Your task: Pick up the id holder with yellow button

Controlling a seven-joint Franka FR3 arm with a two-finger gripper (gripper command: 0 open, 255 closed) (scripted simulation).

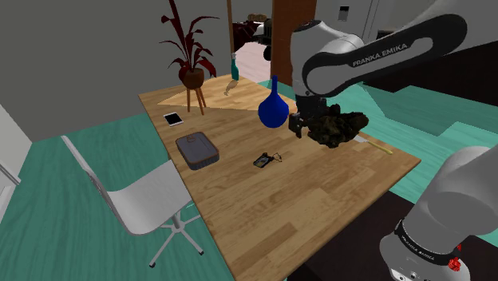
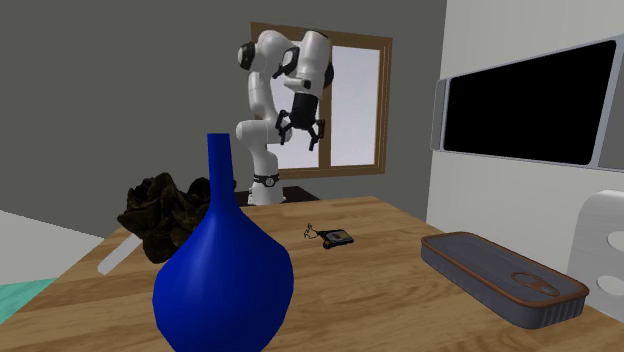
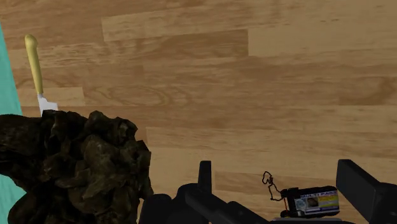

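**Above the table: gripper [image 2: 300, 135] spread over one id holder [image 3: 312, 202]**

Beneath the gripper's two parted fingers, the single id holder lies flat on the wooden table [image 3: 254, 76], apart from both fingertips, with its thin cord curled beside it. One dark craggy lump [image 3: 76, 165] sits close by the gripper. One yellow-handled utensil [image 3: 35, 67] lies beyond the lump. Farther off are one blue vase [image 1: 272, 110] and one grey case [image 1: 197, 149].

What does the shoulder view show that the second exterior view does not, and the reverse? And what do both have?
The shoulder view adds a potted plant with red leaves and a flat white device. The second exterior view adds a brown-framed window behind the arm and a black wall screen. Both have the blue vase, the grey case, the dark lump, the id holder lying on the table, and the open gripper above the table.
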